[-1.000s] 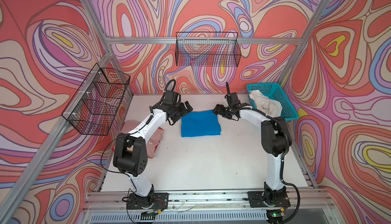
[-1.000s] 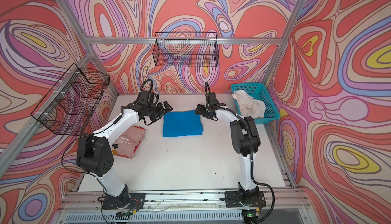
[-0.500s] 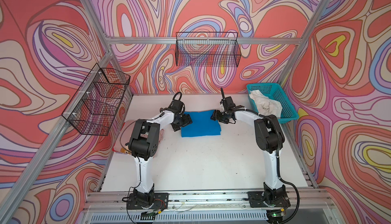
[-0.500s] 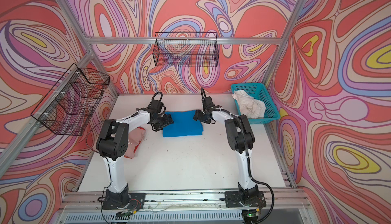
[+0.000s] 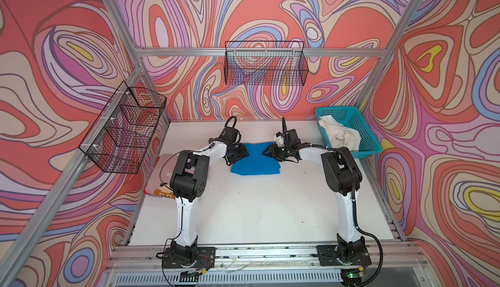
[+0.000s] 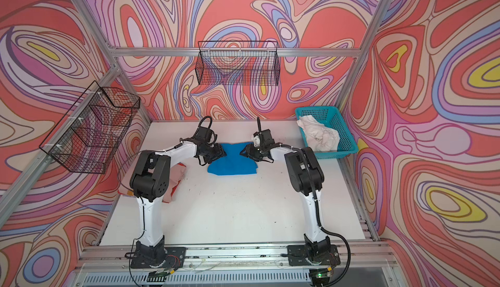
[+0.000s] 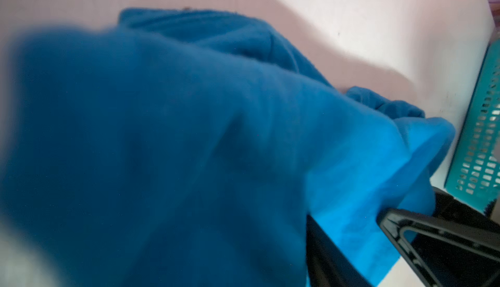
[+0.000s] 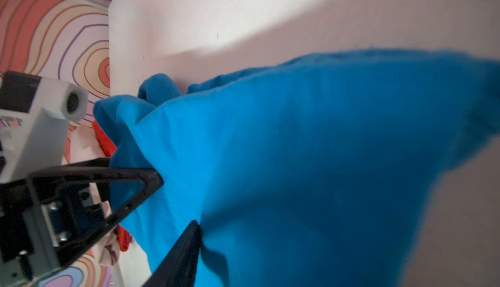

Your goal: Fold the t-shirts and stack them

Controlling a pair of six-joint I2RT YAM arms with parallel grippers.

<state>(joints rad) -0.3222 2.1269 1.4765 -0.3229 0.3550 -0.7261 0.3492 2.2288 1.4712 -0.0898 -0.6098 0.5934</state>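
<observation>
Folded blue t-shirt (image 5: 255,162) mid-table; pink t-shirt (image 6: 177,178) at left edge; crumpled off-white t-shirt (image 5: 339,135) in basket.

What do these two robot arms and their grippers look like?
Both arms are alike: white tube-shaped links joined by chunky black joints, each on a black base plate bolted to a metal rail. The left arm trails thin black wires; the right arm carries a thick ribbed black hose. The left gripper and right gripper are black, with hollow triangular fingers.

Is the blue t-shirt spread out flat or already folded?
Folded: the blue t-shirt lies as a compact rectangle, and the left wrist view shows doubled layers at its edge.
</observation>
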